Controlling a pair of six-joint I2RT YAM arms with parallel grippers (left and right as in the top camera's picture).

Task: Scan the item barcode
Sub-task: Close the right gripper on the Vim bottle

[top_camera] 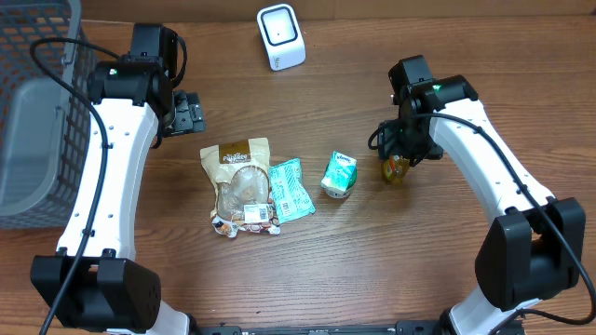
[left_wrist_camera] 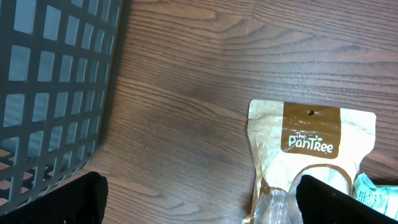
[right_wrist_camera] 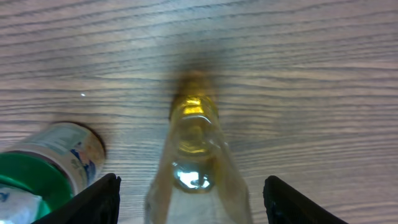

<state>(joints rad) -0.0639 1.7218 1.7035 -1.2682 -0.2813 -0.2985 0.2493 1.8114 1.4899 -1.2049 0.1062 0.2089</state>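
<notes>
Clearly, the right gripper [right_wrist_camera: 191,194] was spread around the bottle [right_wrist_camera: 196,155], one finger on each side, apparently not touching it yet. The bottle was on the table [top_camera: 391,261], just right of the can [top_camera: 340,175]. I judged it small, stiff and smooth, so rather slippery; the body below the cap seemed the best hold. The left gripper [left_wrist_camera: 202,202] hung wide open, far left.

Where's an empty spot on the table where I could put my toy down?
Bare wood runs along the near table edge, below the snack pouch, teal packet and green carton. Another patch lies between the white scanner and those items. It is crowded mid-table, and around the yellow bottle that the right claw straddles.
</notes>
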